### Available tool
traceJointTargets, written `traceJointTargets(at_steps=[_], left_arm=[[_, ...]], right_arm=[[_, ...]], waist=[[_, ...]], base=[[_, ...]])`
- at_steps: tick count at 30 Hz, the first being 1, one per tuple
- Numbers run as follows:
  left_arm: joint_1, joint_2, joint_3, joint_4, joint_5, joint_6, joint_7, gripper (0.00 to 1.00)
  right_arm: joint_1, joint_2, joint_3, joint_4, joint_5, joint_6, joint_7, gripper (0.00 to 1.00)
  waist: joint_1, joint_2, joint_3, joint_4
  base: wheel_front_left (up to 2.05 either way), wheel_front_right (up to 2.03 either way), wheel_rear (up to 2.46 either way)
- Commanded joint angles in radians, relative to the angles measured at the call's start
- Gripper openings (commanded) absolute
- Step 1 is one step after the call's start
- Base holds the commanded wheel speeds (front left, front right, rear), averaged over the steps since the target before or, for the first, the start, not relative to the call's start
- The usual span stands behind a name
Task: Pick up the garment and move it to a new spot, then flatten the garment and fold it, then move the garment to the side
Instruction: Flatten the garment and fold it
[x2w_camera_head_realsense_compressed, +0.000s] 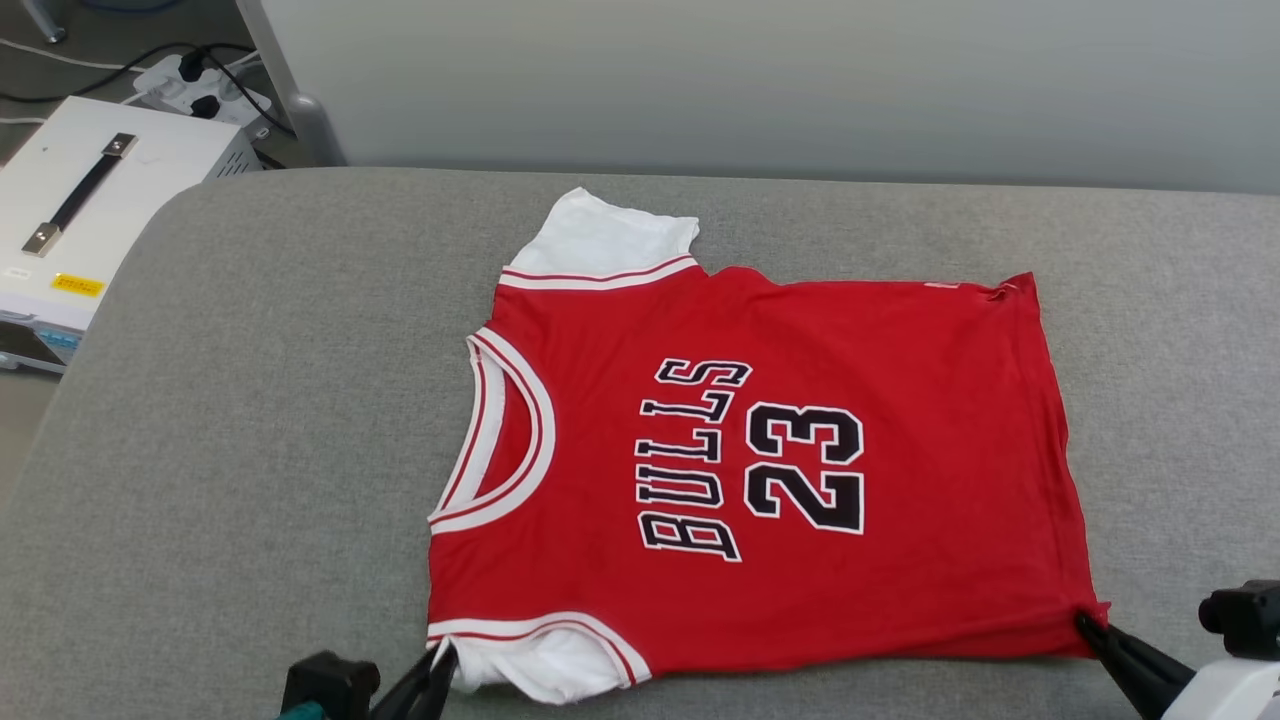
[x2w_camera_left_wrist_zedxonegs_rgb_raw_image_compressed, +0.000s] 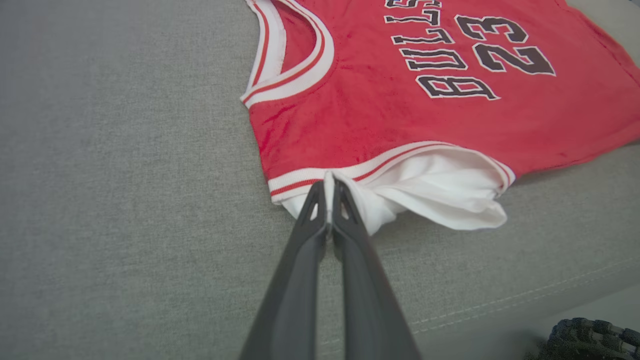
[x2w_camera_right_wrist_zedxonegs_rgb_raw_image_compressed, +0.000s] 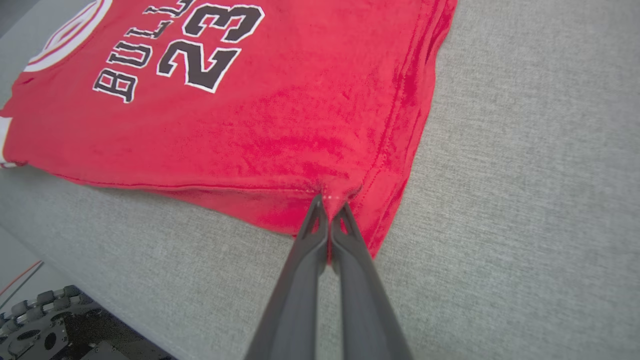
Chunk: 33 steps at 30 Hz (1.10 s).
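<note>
Garment (x2w_camera_head_realsense_compressed: 930, 400) lying flat on grey tabletop (x2w_camera_head_realsense_compressed: 250, 400) | left pincer (x2w_camera_left_wrist_zedxonegs_rgb_raw_image_compressed: 328, 181) closed, pinching white sleeve (x2w_camera_left_wrist_zedxonegs_rgb_raw_image_compressed: 440, 195) | right pincer (x2w_camera_right_wrist_zedxonegs_rgb_raw_image_compressed: 330, 201) closed, pinching red hem corner (x2w_camera_right_wrist_zedxonegs_rgb_raw_image_compressed: 372, 220) | cloth spreading ahead of both, long axis running pincer to pincer, arms equally near.

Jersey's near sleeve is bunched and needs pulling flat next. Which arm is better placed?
Left, probably. The left pincer is shut on the white sleeve at its striped trim, right by the bunching. The right pincer is shut on the hem corner of the jersey, at that edge's other end.
</note>
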Motion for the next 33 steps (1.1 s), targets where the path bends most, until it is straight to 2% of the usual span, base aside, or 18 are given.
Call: traceJointTargets(at_steps=[1,9,16,26,33], left_arm=[[-0.046,0.009,0.007,0.004,0.027,-0.010,-0.004,0.00],[-0.262,0.002,0.004,0.051,0.096,-0.092,0.023,0.00],[-0.439,-0.021,0.017,0.185,0.122,-0.166,0.024,0.00],[-0.626,-0.087,0.025,0.427,0.142,-0.241,-0.024,0.00],[-0.670,-0.145,0.013,0.614,0.136,-0.289,-0.068,0.00]], right_arm=[[-0.009,0.009,-0.025,-0.017,-0.010,-0.001,0.012,0.00],[-0.066,0.063,-0.129,-0.079,-0.044,-0.001,0.073,0.00],[-0.160,0.095,-0.158,-0.078,-0.062,-0.001,0.099,0.00],[-0.320,0.125,-0.144,0.003,-0.080,-0.001,0.108,0.00],[-0.404,0.136,-0.076,0.100,-0.101,-0.001,0.107,0.00]], waist=[[0.0001,0.0000,0.014,-0.007],[0.0001,0.0000,0.079,-0.023],[0.0001,0.0000,0.158,-0.044],[0.0001,0.0000,0.269,-0.061],[0.0001,0.0000,0.312,-0.071]], base=[[0.00,0.00,0.00],[0.00,0.00,0.00],[0.00,0.00,0.00],[0.00,0.00,0.00],[0.00,0.00,0.00]])
